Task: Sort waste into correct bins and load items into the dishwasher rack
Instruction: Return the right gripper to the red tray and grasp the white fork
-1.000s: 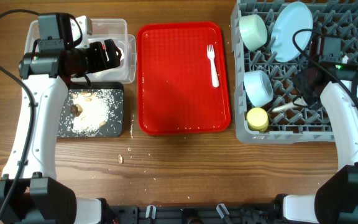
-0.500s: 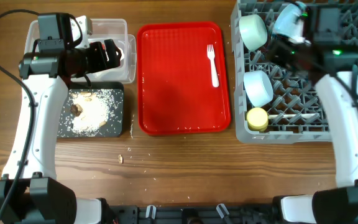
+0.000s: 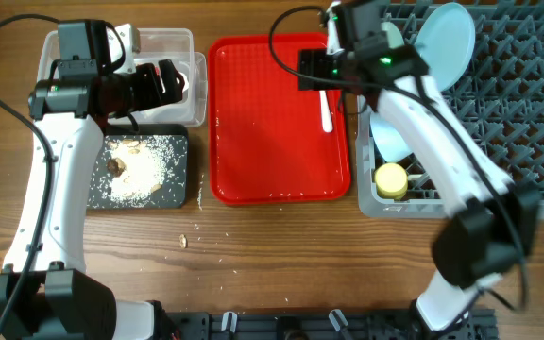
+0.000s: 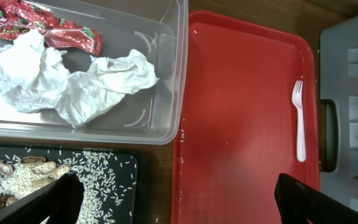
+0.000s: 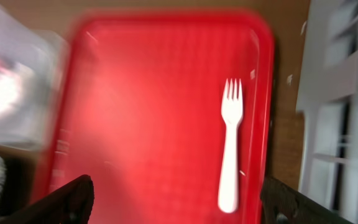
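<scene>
Item under inspection: white plastic fork. It lies flat on the red tray, close to the tray's rim on the side nearest the dishwasher rack. Its long axis runs near to far, tines toward the far edge, handle toward the robot.

The right pincer hangs over that part of the tray, released, with jaws spread wide. In the right wrist view the fork sits ahead of the jaws and off to the right of their midline. The jaw gap runs across the handle, which suits a pinch. That view is blurred, so height above the tray cannot be judged.

The right arm is much nearer. The left pincer, also released, hangs well apart over the clear tub and the black tray.

Nothing else lies on the red tray. The tray rim and the rack wall just beside the fork are the only likely obstructions.

The red wrapper and white tissue lie in the tub.
</scene>
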Robot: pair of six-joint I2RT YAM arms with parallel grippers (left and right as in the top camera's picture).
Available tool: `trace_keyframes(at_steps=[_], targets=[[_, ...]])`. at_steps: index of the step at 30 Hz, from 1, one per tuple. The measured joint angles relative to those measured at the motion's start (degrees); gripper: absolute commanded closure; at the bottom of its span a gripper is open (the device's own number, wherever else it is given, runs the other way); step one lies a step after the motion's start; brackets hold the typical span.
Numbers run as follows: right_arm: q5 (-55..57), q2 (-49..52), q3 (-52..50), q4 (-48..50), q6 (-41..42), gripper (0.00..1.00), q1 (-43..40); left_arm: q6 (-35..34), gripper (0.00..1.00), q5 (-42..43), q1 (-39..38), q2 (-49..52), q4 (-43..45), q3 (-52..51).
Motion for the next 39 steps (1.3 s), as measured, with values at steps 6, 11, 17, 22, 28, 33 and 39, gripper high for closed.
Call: trace_keyframes(at_steps=[6, 11, 17, 22, 28, 33, 39], targets=[[0.72, 11.85, 3.37, -0.37, -3.45, 0.23, 0.00, 0.00, 0.00, -0.02, 0.00, 0.00, -0.02, 0.00], [0.90, 15.04, 3.41, 2.21, -4.24, 0.33, -0.57, 0.02, 0.00, -0.02, 0.00, 0.00, -0.02, 0.00], [-0.04, 16.74, 3.80, 4.72, -3.52, 0.39, -2.97, 0.02, 0.00, 0.00, 0.00, 0.00, -0.02, 0.00], [-0.26, 18.91, 4.07, 5.62, -3.50, 0.43, -3.69, 0.00, 0.00, 0.00, 0.00, 0.00, -0.04, 0.00], [-0.42, 20.11, 4.07, 5.62, -3.23, 0.56, -3.65, 0.00, 0.00, 0.00, 0.00, 0.00, -0.02, 0.00], [-0.44, 20.20, 4.09, 5.55, -3.30, 0.64, -3.65, 0.00, 0.00, -0.02, 0.00, 0.00, -0.02, 0.00], [-0.61, 21.22, 4.52, 4.55, -3.19, 0.78, -3.65, 0.00, 0.00, -0.02, 0.00, 0.00, -0.02, 0.00]])
